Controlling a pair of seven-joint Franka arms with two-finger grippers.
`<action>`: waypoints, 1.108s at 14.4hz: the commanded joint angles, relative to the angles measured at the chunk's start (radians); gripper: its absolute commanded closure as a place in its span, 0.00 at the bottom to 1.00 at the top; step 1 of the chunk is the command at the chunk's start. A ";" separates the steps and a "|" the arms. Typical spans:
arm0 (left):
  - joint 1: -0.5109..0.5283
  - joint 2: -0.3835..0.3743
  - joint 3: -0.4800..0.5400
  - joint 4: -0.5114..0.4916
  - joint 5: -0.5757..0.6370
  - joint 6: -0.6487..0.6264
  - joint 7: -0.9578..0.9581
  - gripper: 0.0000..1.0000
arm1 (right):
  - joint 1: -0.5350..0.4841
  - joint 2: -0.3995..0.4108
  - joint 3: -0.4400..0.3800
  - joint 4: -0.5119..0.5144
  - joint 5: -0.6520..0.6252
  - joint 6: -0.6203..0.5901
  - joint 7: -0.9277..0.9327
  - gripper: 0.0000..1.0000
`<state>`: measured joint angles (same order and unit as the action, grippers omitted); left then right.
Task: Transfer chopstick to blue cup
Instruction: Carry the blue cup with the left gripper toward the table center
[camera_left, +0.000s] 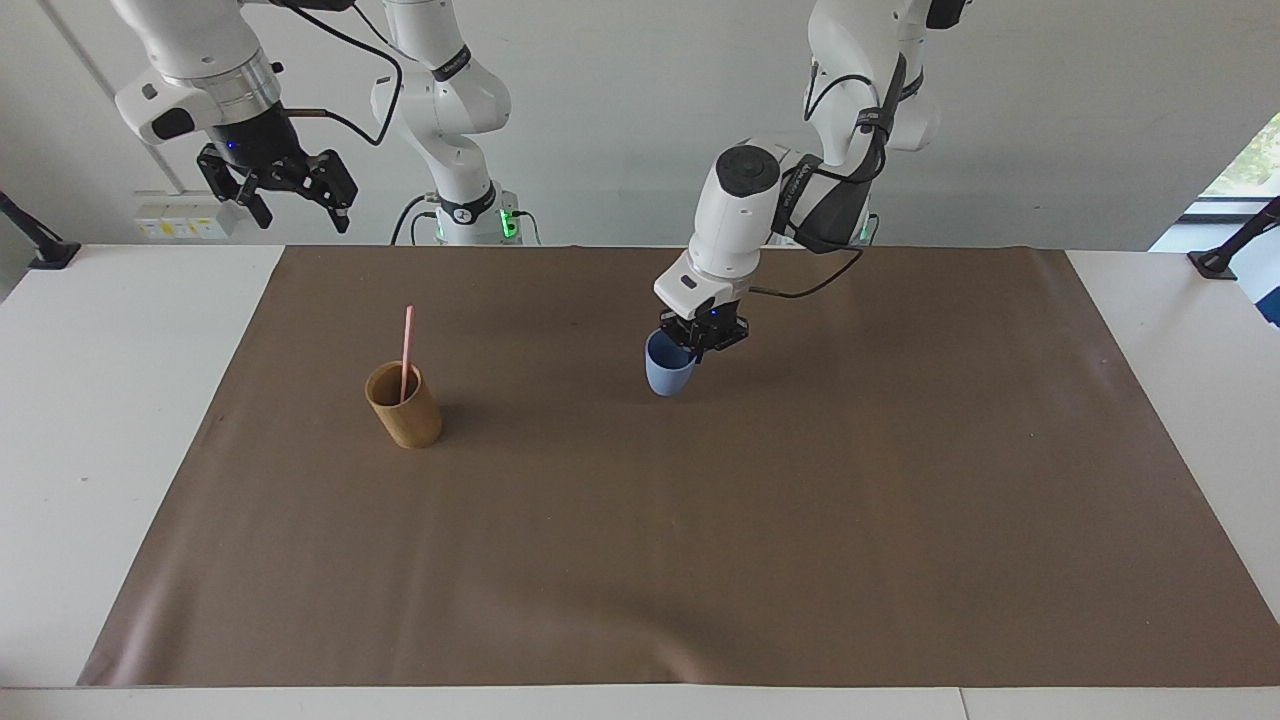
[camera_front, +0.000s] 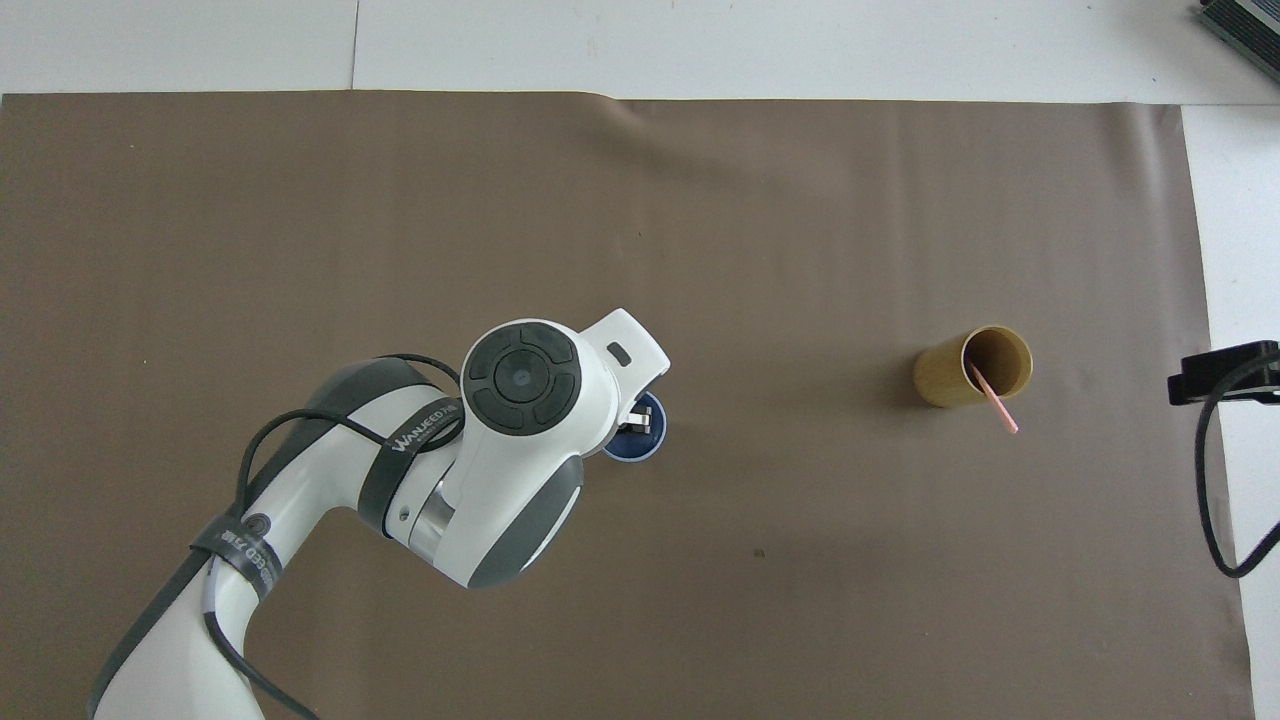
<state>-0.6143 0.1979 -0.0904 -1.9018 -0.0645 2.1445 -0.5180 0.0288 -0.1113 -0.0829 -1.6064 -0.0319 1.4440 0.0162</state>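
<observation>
Left gripper (camera_left: 702, 338), fingers clamped on the blue cup (camera_left: 668, 367) rim, carries it toward the chopstick (camera_left: 406, 352) for a short transfer; right gripper (camera_left: 283, 190) waits, fingers spread.

Light-blue cup (camera_left: 668, 372), pale-pink chopstick (camera_left: 406, 345), tan-brown cup (camera_left: 405, 407), plain brown mat (camera_left: 700, 540).
</observation>
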 joint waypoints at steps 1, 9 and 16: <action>-0.041 -0.034 0.018 -0.063 -0.002 0.066 -0.033 1.00 | -0.004 -0.030 0.008 -0.036 0.000 0.025 -0.024 0.00; -0.068 -0.040 0.012 -0.098 -0.003 0.089 -0.054 1.00 | -0.004 -0.038 0.009 -0.075 0.009 0.108 -0.001 0.00; -0.061 -0.034 0.015 -0.083 -0.005 0.084 -0.073 0.29 | -0.009 -0.028 0.009 -0.191 0.088 0.122 0.143 0.00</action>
<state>-0.6619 0.1854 -0.0912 -1.9668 -0.0645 2.2172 -0.5717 0.0320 -0.1220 -0.0790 -1.7230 0.0144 1.5380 0.1021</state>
